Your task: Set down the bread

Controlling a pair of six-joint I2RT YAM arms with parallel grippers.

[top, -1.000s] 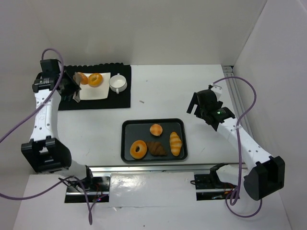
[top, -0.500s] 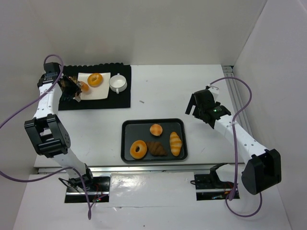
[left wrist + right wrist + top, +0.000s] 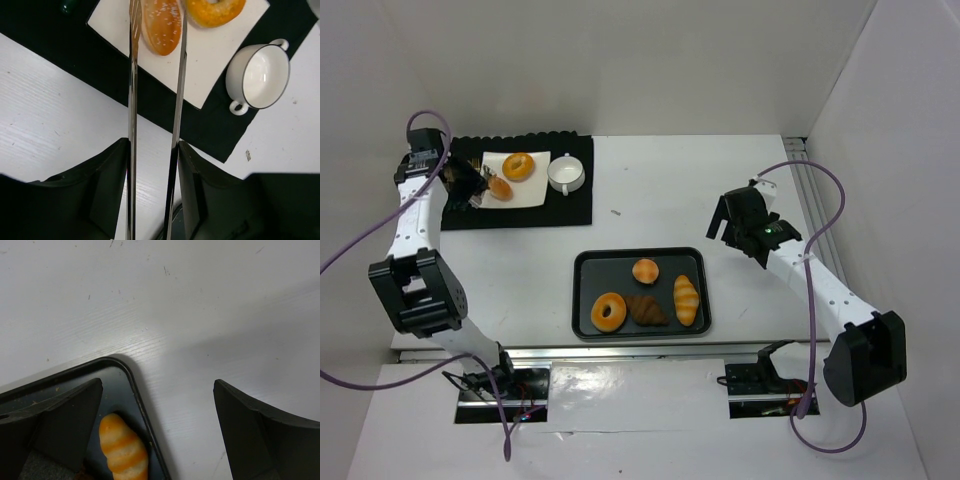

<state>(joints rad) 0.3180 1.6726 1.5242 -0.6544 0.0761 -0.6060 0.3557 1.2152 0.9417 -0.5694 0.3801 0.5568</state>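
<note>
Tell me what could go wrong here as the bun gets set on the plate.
The tongs closely flank the sesame bun; pulling them away might drag it toward the edge of the plate. The bun lies close beside the donut, so a sideways nudge could knock the two together.

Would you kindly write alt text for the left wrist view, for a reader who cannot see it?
Tongs held in the left gripper straddle a seeded bun on a white plate beside a doughnut; a cup stands on a black mat.
</note>
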